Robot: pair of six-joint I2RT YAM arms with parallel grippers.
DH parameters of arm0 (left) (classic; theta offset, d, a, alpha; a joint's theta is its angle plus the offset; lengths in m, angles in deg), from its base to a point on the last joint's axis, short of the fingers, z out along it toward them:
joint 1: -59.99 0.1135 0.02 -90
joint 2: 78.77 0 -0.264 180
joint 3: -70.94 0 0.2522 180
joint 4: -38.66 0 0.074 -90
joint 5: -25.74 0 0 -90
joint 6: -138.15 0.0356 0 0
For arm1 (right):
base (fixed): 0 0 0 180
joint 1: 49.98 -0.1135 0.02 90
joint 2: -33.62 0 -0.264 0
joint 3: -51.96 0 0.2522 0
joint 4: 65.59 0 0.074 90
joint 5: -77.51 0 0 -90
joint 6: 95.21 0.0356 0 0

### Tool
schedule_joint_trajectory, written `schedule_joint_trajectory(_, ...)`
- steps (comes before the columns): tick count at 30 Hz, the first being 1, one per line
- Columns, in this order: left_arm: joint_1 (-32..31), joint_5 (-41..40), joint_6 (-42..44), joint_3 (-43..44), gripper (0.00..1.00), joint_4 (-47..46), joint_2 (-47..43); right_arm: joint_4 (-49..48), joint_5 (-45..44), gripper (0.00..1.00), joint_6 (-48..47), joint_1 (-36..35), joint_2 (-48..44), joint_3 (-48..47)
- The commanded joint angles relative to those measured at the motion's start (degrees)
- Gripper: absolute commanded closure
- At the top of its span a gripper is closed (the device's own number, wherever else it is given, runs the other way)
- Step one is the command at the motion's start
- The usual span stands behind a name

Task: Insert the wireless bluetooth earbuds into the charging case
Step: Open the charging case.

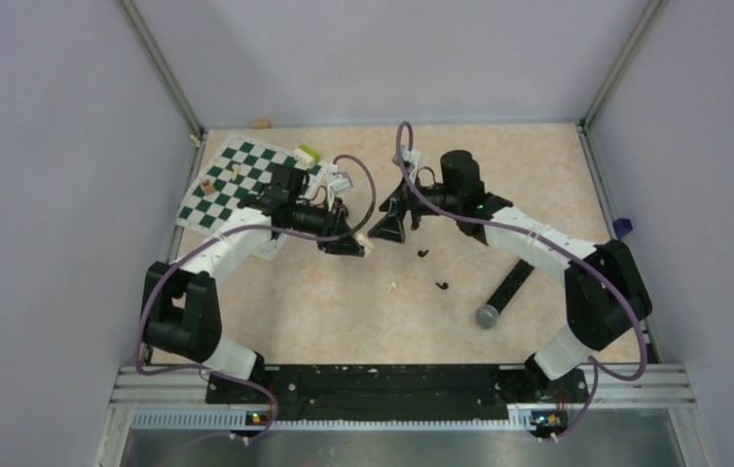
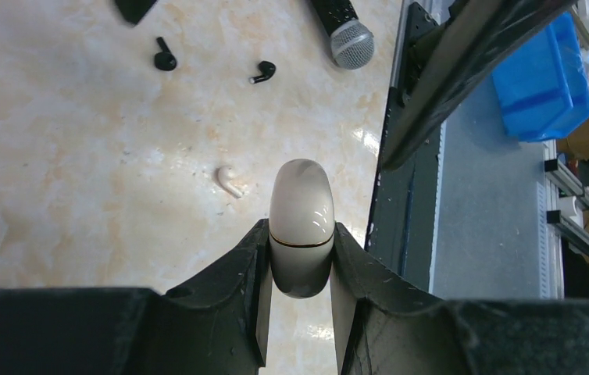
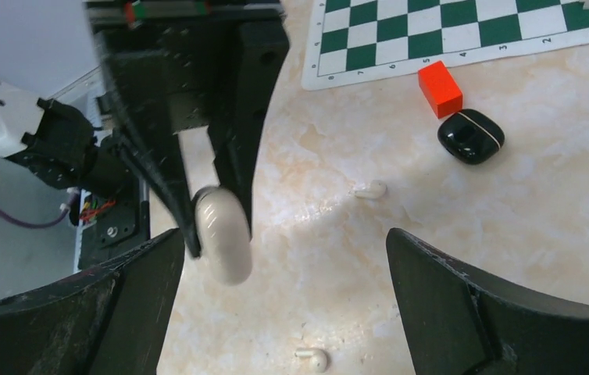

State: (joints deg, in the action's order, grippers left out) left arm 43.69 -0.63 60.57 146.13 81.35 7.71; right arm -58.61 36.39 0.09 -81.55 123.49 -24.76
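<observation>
In the left wrist view, the left gripper [image 2: 300, 242] is clamped on a cream-white case [image 2: 301, 195] with its lid shut. The case's rounded end sticks out past the fingers, above the table [image 2: 80, 195]. Holding it up and forward like this looks like offering it to the other arm. The two black earbuds [image 2: 165, 56] lie loose on the table well beyond the cream-white case, towards the microphone [image 2: 351, 43]. A white earbud [image 2: 229, 181] lies nearer the cream-white case, off to one side.

In the top view, the right gripper faces the left one across the cream-white case. The black earbuds sit on the microphone side of that case, near the right gripper but apart from it. The black charging case cannot be made out here and is probably hidden under the left arm.

In the right wrist view, the right gripper [image 3: 283, 258] has its jaws spread wide with nothing between them. The cream-white case hangs just ahead of one finger, which suggests the gripper is poised to receive it or has just let it go. The black charging case [image 3: 471, 135] lies closed on the table, well beyond the cream-white case and away from both grippers. It is just beside an orange-red block [image 3: 440, 88] at the edge of the chessboard [image 3: 463, 31]. Neither gripper is touching it.
</observation>
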Motion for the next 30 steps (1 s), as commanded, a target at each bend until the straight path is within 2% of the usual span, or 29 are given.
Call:
schedule_joint_trajectory(1,-3.33,2.43,3.79,2.27,1.0,2.07,0.7,-6.5,-7.45,0.01,2.19,-2.82,1.32,1.29)
schedule_joint_trajectory(6,-3.89,3.5,5.74,4.47,1.0,6.25,2.52,-3.09,-8.57,0.01,-2.38,-2.74,2.07,1.42)
schedule_joint_trajectory(13,-3.89,3.51,6.18,4.4,1.0,6.3,2.44,0.68,-7.83,0.01,-7.73,-2.6,1.88,1.43)
schedule_joint_trajectory(17,-3.87,2.89,6.08,4.44,1.0,5.85,2.75,0.51,-0.73,0.01,-6.64,-1.42,0.67,1.9)
schedule_joint_trajectory(22,-3.86,2.75,5.7,4.92,1.0,5.87,3.16,1.6,1.26,0.01,-8.07,-1.26,0.41,2.29)
schedule_joint_trajectory(26,-3.74,2.08,5.81,4.68,1.0,5.82,2.77,1.56,8.21,0.02,-7.12,-0.95,0.71,2.12)
schedule_joint_trajectory(30,-3.57,2.02,5.77,4.7,1.0,5.75,2.26,0.65,10.12,0.1,-6.7,-0.99,1.42,2.82)
